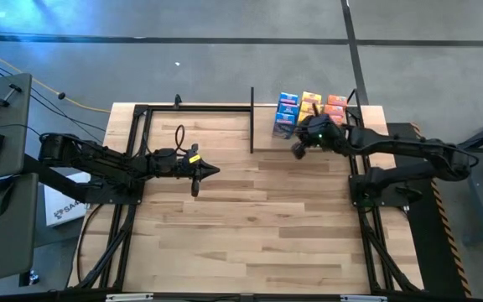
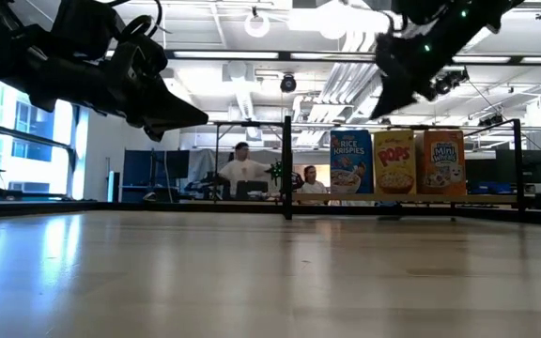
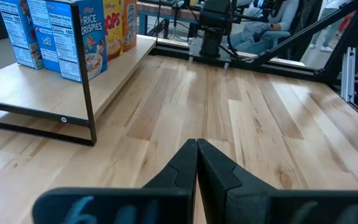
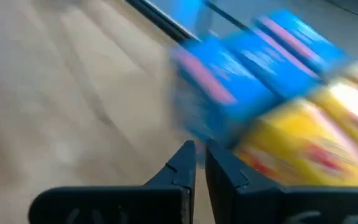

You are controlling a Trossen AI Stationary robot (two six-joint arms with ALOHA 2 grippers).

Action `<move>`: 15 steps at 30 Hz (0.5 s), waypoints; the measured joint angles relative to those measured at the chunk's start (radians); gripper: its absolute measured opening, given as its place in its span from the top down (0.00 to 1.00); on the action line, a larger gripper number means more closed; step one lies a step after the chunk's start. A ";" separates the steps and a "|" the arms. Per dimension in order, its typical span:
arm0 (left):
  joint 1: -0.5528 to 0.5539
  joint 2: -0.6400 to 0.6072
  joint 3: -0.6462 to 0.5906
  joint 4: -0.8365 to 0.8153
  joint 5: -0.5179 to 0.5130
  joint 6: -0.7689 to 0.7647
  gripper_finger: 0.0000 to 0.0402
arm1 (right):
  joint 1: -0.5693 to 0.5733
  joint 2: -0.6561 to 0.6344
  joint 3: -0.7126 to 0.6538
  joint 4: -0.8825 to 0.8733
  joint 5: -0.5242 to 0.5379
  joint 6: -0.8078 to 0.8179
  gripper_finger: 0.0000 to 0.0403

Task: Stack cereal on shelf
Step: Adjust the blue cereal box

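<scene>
I see small blue, yellow and orange cardboard cereal boxes (image 1: 309, 111) upright on the light-wood, black-framed shelf (image 1: 262, 122), just ahead of my right jaws (image 1: 297, 151), closed empty. They look light, crushable; grip the flat sides gently.

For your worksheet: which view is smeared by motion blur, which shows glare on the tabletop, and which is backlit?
Right wrist view: the blue and yellow cereal boxes are streaked by motion blur. Low view: pale glare lies on the tabletop, and the arms read as dark silhouettes against bright ceiling lights. Left wrist view: sharp, evenly lit.
</scene>
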 joint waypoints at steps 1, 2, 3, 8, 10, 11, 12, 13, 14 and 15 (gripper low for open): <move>0.000 0.000 0.000 0.000 0.000 0.000 0.99 | 0.016 0.006 0.000 0.041 -0.024 0.000 0.96; 0.000 0.000 0.000 0.000 0.000 0.000 0.99 | 0.031 0.018 0.000 0.094 -0.038 -0.005 0.96; 0.000 0.000 0.000 0.000 0.000 0.000 0.99 | 0.045 0.034 0.000 0.141 -0.040 -0.009 0.96; 0.000 0.000 0.000 0.000 0.000 0.001 0.99 | 0.066 0.167 0.000 0.368 -0.030 -0.079 0.96; 0.000 0.000 0.000 -0.001 0.000 0.001 0.99 | 0.059 0.222 0.006 0.393 0.004 -0.099 0.96; 0.000 0.000 0.000 -0.001 0.000 0.003 0.99 | 0.054 0.247 0.014 0.388 0.024 -0.104 0.96; 0.000 0.000 0.000 -0.002 0.000 0.008 0.99 | 0.048 0.270 0.023 0.382 0.042 -0.105 0.96; 0.000 0.000 0.000 -0.002 0.000 0.009 0.99 | 0.043 0.289 0.033 0.375 0.059 -0.104 0.96; 0.000 0.000 0.000 -0.002 0.000 0.009 0.99 | 0.040 0.306 0.041 0.365 0.076 -0.104 0.96; 0.000 0.000 0.000 -0.002 0.000 0.008 0.99 | 0.036 0.321 0.047 0.356 0.096 -0.101 0.96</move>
